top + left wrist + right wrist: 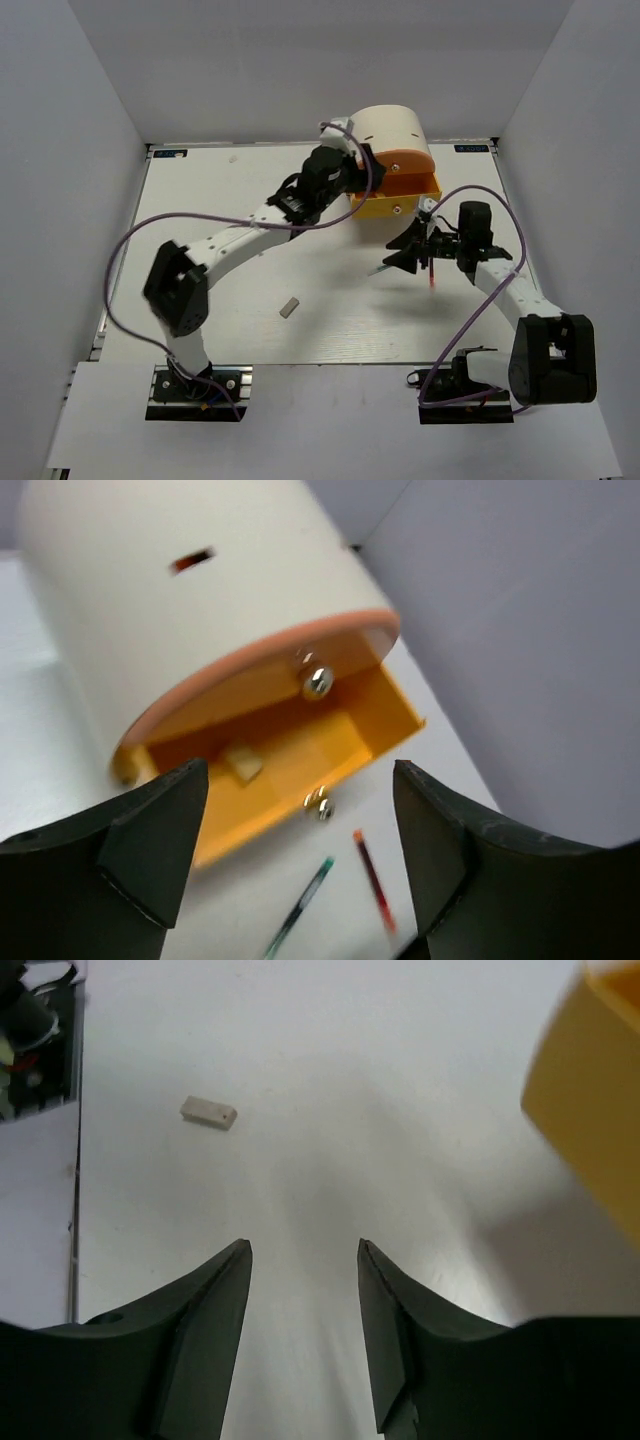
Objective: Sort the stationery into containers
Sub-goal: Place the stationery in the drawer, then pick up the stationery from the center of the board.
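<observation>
The cream half-cylinder desk unit (390, 128) stands at the back. Its yellow drawer (392, 203) is pulled open below the orange front (405, 163). In the left wrist view the yellow drawer (300, 750) holds one beige eraser (243, 763). My left gripper (358, 170) is open and empty beside the unit's left side; it also shows in the left wrist view (298, 770). My right gripper (398, 252) is open and empty just in front of the drawer, well above the table (303, 1247). A thin red pen (432, 276) and a thin green-tipped pen (380, 270) lie by it. A second beige eraser (290, 308) lies front centre.
The pens also show in the left wrist view, the red one (373, 875) and the green-tipped one (300, 910), in front of the drawer knob (320, 805). The loose eraser (208, 1112) lies far ahead of the right fingers. White walls enclose the table (200, 200).
</observation>
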`<state>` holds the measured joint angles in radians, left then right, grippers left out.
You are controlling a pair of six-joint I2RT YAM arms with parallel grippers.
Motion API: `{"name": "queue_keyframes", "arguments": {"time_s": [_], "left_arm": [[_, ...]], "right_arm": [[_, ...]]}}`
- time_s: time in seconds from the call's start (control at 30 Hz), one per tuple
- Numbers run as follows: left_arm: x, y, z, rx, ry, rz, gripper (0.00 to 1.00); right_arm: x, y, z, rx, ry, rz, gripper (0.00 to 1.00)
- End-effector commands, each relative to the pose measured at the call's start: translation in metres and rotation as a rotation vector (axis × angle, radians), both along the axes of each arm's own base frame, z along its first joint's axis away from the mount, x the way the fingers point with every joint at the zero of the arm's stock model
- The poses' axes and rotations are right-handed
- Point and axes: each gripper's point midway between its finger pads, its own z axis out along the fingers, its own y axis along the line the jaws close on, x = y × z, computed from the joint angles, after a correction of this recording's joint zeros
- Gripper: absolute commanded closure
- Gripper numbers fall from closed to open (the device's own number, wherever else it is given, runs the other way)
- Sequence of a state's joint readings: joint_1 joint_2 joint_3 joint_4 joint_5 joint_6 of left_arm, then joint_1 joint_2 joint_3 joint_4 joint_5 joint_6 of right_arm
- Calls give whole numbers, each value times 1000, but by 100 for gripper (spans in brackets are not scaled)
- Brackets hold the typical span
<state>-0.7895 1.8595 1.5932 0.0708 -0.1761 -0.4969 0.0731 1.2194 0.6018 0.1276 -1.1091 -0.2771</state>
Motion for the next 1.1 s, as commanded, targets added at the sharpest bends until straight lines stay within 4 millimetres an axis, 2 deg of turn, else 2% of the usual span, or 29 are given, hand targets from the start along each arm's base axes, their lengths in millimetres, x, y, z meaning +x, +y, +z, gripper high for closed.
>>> {"name": "queue_keyframes", "arguments": {"time_s": [0.0,0.03,0.07,0.1,0.13,0.17,0.2,0.23,0.27,0.33,0.37,0.4,0.43,0.47,0.5,0.53,0.6,0.63,0.7,0.77,0.83,0.87,0.93,0.97,1.0,1.07], "left_arm": [[-39,58,40,-26,-5,64,14],[-42,78,33,-11,11,135,8],[-50,92,25,-2,32,162,8],[-66,125,6,27,72,227,5],[-76,138,-3,15,105,262,5],[-90,155,-35,50,163,291,3],[-106,179,-33,35,180,339,2],[-116,189,-41,7,216,368,2],[-127,203,-65,27,260,398,2],[-147,231,-85,46,318,471,2],[-159,245,-90,-10,347,513,2],[-169,260,-101,13,375,559,2],[-175,267,-105,3,385,577,2],[-183,277,-107,-41,388,601,1],[-188,282,-110,-53,399,609,1],[-195,288,-119,-40,417,619,1],[-200,295,-114,-90,414,634,1],[-206,300,-122,-72,432,644,1],[-210,305,-123,-86,443,664,1],[-215,316,-132,-50,464,711,1],[-217,321,-132,-52,474,737,1],[-220,326,-136,-31,482,755,1],[-221,327,-134,-39,484,758,1],[-222,328,-135,-31,488,760,1],[-222,328,-135,-31,488,760,1],[-222,328,-133,-39,484,758,1]], "right_arm": [[-20,22,22,-16,-383,328,48],[-29,24,12,-45,-421,382,48],[-38,32,15,-66,-409,443,49],[-34,35,-1,-107,-478,497,49],[-39,34,-12,-147,-432,518,49],[-48,47,-15,-157,-450,581,49],[-47,49,-26,-202,-431,592,47],[-46,49,-34,-247,-387,583,46],[-38,64,-32,-253,-465,590,42],[-45,85,-40,-279,-434,641,40],[-45,92,-36,-277,-428,655,38],[-53,102,-44,-285,-399,695,37],[-63,113,-51,-291,-353,733,37],[-64,128,-42,-283,-384,760,35],[-69,138,-44,-293,-393,785,35],[-65,147,-48,-307,-381,793,33],[-73,158,-58,-327,-371,836,32],[-72,169,-57,-335,-412,867,32],[-85,179,-66,-348,-409,927,32],[-87,186,-81,-392,-416,948,32],[-87,197,-84,-412,-451,952,32],[-89,200,-96,-439,-427,958,32],[-83,210,-93,-456,-451,951,32],[-88,213,-105,-483,-439,965,32],[-86,214,-108,-503,-435,955,32],[-80,226,-107,-510,-447,932,32]]}}
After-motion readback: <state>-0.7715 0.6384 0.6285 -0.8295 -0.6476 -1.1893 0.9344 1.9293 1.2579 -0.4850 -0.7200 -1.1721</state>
